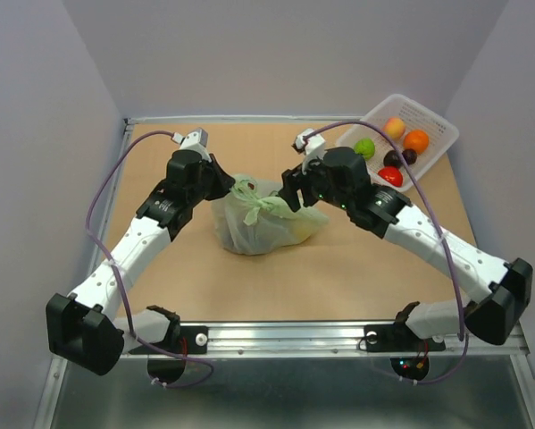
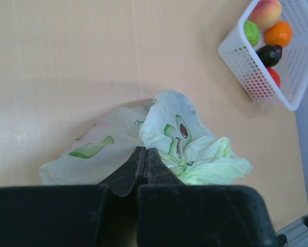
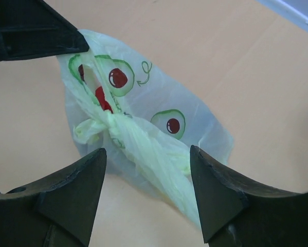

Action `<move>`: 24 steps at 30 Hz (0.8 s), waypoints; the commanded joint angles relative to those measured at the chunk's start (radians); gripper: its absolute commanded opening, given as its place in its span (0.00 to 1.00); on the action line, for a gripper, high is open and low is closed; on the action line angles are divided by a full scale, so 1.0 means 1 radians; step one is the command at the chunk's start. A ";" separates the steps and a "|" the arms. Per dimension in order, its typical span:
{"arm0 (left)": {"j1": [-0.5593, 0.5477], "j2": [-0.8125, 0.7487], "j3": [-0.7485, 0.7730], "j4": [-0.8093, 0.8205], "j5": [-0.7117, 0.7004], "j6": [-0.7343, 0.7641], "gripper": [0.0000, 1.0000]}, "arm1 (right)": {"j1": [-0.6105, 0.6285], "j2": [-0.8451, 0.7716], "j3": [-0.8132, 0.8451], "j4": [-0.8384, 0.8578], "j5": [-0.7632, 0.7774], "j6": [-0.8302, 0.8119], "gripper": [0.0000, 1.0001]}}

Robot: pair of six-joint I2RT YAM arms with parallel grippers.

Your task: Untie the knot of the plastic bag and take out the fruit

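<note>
**Left fingers pinch the bag, right fingers stand open over the knotted handles**

In the left wrist view the left gripper has its two black fingers pressed flat together at the lower middle of the frame. A fold of the plastic bag is caught between them, and thin film lies over one finger. The bag spreads up and to both sides from that pinch, pale green and crinkled, printed with avocado halves.

In the right wrist view the right gripper is spread wide and holds nothing. Its fingers stand at the lower left and lower right of the frame, and the twisted strand of handle runs down between them without touching either. The knot sits left of centre, just above the left finger, still tied. The tip of the other gripper shows dark in the upper left corner, at the bag's edge.

From the top camera the bag lies in the middle of the table, between the two grippers, its knot on top. The fruit inside shows faintly yellow through the film. In the upper right corner a white mesh basket holds small round fruits, well apart from the bag.
</note>
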 commanded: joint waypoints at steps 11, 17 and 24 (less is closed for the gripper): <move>-0.034 -0.119 -0.042 0.020 -0.063 0.013 0.00 | 0.000 0.287 0.114 -0.028 -0.126 -0.048 0.60; -0.034 -0.134 -0.067 -0.006 -0.158 0.013 0.00 | 0.000 0.264 0.075 -0.026 -0.029 -0.047 0.08; 0.114 -0.102 -0.107 -0.024 -0.200 0.019 0.00 | -0.071 0.124 0.081 -0.026 0.453 0.056 0.00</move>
